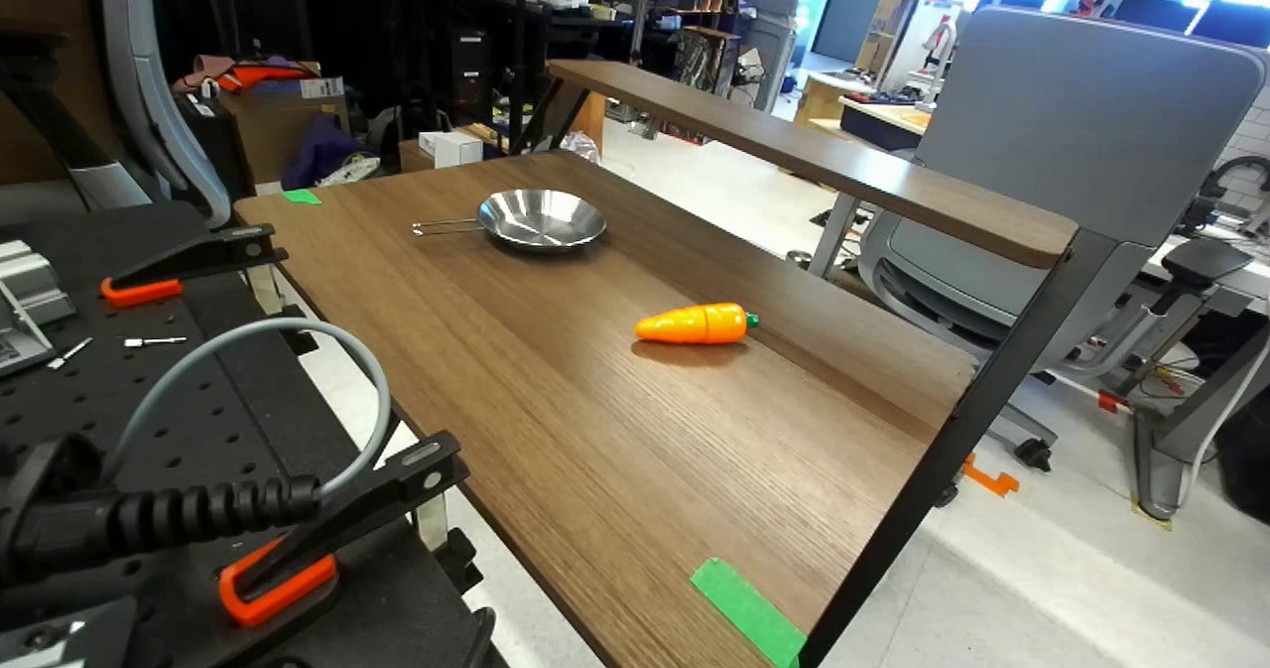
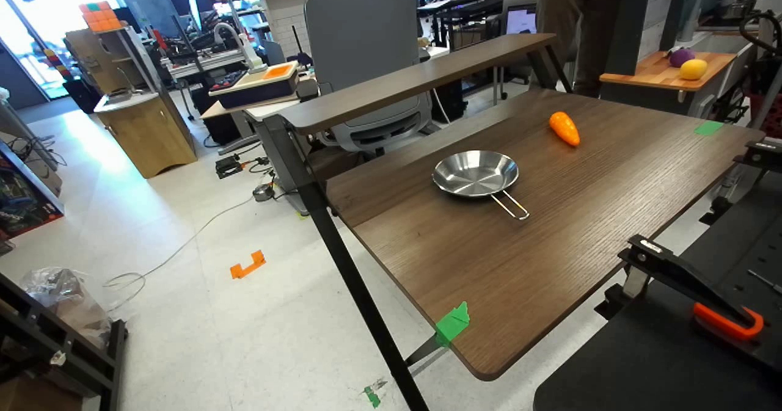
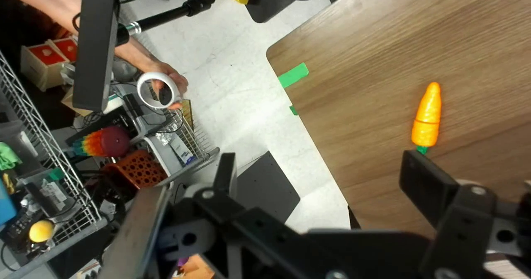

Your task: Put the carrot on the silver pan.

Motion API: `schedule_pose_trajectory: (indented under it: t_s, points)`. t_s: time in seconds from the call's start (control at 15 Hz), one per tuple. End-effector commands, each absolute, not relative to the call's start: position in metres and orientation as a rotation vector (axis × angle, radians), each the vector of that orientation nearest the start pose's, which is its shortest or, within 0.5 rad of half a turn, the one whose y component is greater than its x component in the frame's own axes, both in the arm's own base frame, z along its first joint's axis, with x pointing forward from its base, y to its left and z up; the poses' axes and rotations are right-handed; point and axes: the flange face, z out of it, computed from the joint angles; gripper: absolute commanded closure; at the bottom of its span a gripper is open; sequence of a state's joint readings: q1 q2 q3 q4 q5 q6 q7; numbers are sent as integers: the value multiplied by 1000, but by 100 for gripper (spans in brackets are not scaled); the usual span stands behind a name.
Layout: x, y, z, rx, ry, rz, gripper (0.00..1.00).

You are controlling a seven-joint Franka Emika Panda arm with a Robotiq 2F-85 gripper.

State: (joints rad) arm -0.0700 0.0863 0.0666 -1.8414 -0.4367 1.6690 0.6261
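The orange carrot point(image 1: 695, 325) lies flat on the wooden table point(image 1: 595, 469), apart from the pan. It also shows in an exterior view point(image 2: 564, 128) and in the wrist view point(image 3: 427, 115), where its green stem is near my right-hand finger in the picture. The silver pan point(image 1: 542, 219) sits upright on the table with its wire handle out to the side; it also shows in an exterior view point(image 2: 476, 174). The pan is out of the wrist view. My gripper point(image 3: 319, 165) has its fingers wide apart with nothing between them. It appears in neither exterior view.
A raised wooden shelf point(image 1: 814, 157) runs along one long table side on dark slanted legs. Clamps with orange handles point(image 1: 278, 579) point(image 2: 727, 322) grip the opposite edge beside a black perforated bench. A grey chair point(image 2: 372, 50) stands behind the shelf. A person's hand point(image 3: 178, 82) holds a white ring.
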Motion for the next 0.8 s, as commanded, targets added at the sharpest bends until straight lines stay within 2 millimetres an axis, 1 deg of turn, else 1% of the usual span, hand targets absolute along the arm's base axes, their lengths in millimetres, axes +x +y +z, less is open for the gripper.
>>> schedule_pose_trajectory:
  t_s: [0.0, 0.13, 0.73]
  points:
    - [565, -44, 465, -3483, 959, 199, 0]
    - [568, -44, 461, -3485, 959, 208, 0]
    - [568, -45, 461, -3484, 962, 208, 0]
